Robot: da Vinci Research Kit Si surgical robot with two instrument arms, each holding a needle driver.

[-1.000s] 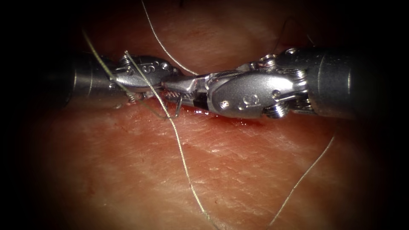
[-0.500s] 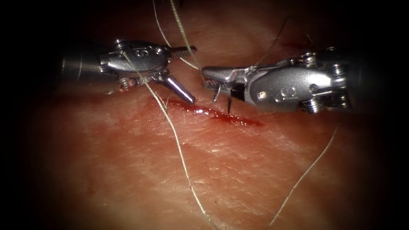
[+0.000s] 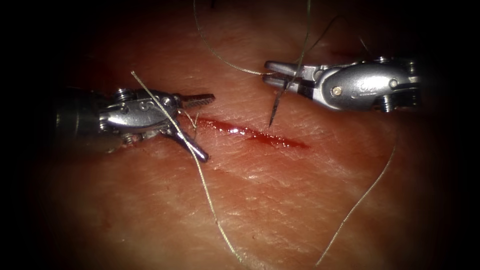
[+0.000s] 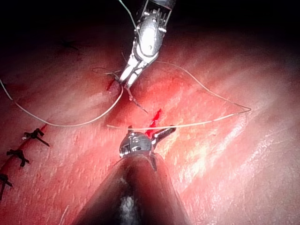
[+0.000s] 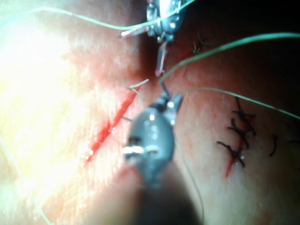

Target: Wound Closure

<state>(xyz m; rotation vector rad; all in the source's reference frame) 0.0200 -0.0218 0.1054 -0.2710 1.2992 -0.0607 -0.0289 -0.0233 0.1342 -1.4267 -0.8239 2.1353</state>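
Holding: right claw (image 3: 272,72) is closed on the needle (image 3: 277,102) near its blunt end; the point hangs down toward the cut, clear of the tissue (image 3: 280,200).
Left claw (image 3: 200,125): jaws spread wide, one up toward the cut, one down onto the skin; it grips nothing. Thread (image 3: 200,165) lies draped across it.
Change: half a second ago both tools sat close over the cut; the right tool has since lifted away to the upper right with the needle, and the left has dropped back to the left.
Cut (image 3: 255,135): open, with red fluid (image 3: 235,130) along it. The needle tip hangs just above its middle.
Stitches (image 5: 236,136): dark finished knots lie on a separate cut off to the side, seen from the right wrist.
Step, by my reading: needle free and carried, between bites.
Next move calls for: a needle squarely set in the jaws and slack thread kept off the left tool.
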